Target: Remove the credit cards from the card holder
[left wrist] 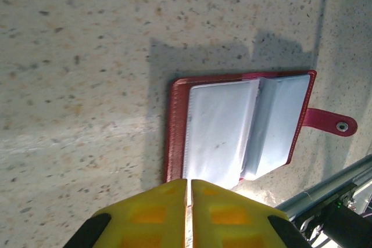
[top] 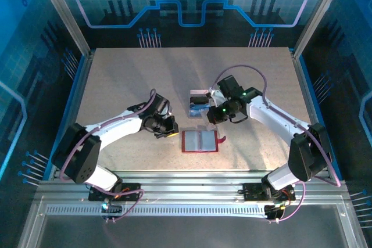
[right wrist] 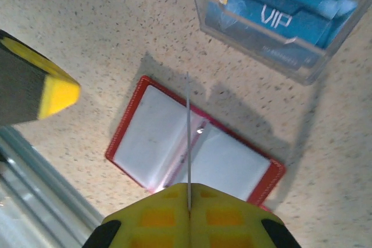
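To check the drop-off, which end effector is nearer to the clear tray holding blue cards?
Right. The right end effector hangs just beside the clear tray, at its near right. The left end effector is farther, left of the card holder.

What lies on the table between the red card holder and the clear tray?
Nothing: the right wrist view shows bare table between the card holder and the clear tray, with shadow on it.
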{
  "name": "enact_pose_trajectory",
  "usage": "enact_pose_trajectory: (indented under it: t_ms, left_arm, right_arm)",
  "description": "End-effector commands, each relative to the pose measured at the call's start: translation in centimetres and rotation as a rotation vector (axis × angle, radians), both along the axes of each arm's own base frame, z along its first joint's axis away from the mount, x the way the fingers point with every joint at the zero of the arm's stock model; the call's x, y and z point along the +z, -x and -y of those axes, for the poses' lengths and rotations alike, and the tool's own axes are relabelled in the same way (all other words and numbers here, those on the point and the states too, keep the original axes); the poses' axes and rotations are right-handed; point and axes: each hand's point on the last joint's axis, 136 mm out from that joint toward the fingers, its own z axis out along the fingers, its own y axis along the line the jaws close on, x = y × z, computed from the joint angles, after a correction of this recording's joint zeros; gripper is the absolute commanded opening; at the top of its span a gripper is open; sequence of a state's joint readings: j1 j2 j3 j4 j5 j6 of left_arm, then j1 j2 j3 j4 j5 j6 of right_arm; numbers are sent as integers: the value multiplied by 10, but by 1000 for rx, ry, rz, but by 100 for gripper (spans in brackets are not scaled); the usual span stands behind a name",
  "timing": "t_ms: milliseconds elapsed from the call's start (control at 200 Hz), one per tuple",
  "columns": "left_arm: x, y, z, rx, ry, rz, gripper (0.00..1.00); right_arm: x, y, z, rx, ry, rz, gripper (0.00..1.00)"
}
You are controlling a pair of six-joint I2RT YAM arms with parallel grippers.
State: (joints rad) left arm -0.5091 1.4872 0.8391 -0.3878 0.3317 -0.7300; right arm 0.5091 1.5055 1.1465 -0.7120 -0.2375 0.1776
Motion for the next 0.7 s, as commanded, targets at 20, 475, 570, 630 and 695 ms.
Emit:
enact_pose_trajectory:
  t_ms: [20, 475, 570, 630, 695]
  left_arm:
    - [3, 1, -16, 28, -9, 29, 11]
    - [6, 11, -37, 69, -18, 51, 11]
    - [8, 10, -40, 73, -22, 54, 11]
    - [10, 8, -42, 74, -23, 60, 12]
    - [13, 6, -43, 79, -18, 69, 13]
  right_arm:
    - [1, -6, 17, 197, 140, 122, 0]
    - [23, -43, 0, 718, 270, 271, 0]
    - [20, -57, -1, 768, 300, 268, 0]
    - [17, -67, -1, 786, 326, 264, 0]
    - [15, -76, -2, 807, 350, 251, 0]
